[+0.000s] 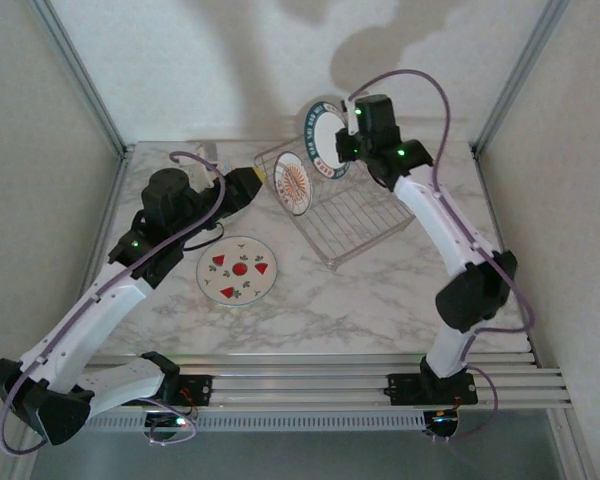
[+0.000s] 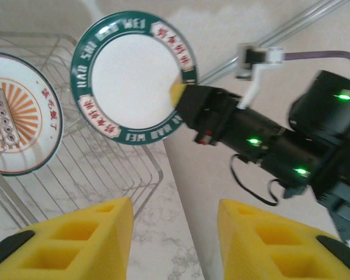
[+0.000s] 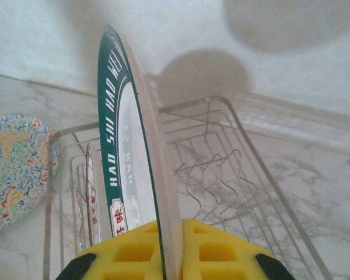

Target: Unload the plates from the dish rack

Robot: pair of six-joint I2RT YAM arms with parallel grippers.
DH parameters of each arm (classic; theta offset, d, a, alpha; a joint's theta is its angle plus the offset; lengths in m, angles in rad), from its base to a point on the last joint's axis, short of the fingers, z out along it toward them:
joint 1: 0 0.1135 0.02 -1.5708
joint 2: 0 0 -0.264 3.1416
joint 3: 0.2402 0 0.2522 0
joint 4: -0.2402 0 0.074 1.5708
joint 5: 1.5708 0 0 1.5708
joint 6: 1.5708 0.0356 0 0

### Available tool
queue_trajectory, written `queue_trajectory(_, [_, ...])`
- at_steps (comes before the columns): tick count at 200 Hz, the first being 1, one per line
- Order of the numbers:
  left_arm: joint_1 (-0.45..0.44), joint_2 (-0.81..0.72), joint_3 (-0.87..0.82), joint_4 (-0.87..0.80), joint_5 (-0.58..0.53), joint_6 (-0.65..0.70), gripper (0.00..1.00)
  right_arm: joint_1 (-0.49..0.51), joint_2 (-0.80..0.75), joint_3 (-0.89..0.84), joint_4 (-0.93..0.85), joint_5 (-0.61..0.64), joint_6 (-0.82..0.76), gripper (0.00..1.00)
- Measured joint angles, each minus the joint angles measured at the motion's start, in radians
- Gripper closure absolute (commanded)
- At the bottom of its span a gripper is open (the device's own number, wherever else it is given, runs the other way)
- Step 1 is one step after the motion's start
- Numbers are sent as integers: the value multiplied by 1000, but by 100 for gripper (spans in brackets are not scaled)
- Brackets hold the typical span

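Right wrist view: my right claw (image 3: pixel 170 248) clamps the green-rimmed plate (image 3: pixel 125 146) upright, probably to clear the rack (image 3: pixel 213 175) wires.

The left arm (image 1: pixel 90 310) stretches forward, left gripper (image 2: pixel 175 245) empty with jaws apart; the right arm (image 1: pixel 440 225) bends high, right gripper (image 3: pixel 174 248) clamped on a green-rimmed plate (image 2: pixel 134 76)

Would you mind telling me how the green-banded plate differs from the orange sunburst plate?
The green-banded plate has a plain white centre; the sunburst plate carries orange rays. The green-banded plate is pinched at its rim by the right gripper, held above the dish rack; the sunburst plate stands in the rack. Both are round and on edge.
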Motion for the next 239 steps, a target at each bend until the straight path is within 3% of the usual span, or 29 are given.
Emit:
queue_trajectory(66, [-100, 247, 62, 52, 53, -40, 38, -106, -291, -232, 4, -166, 209, 100])
queue_trajectory(146, [-158, 447, 208, 63, 64, -68, 41, -202, -444, -376, 33, -466, 542, 100])
queue_trajectory(172, [-159, 459, 208, 64, 60, -84, 55, -206, -452, -410, 55, -535, 613, 100])
queue_trajectory(209, [-163, 460, 209, 88, 52, -125, 99, -231, -464, -471, 78, -563, 676, 100])
queue_trajectory(239, [-156, 458, 211, 124, 47, -189, 100, -245, -475, -491, 108, -586, 706, 100])
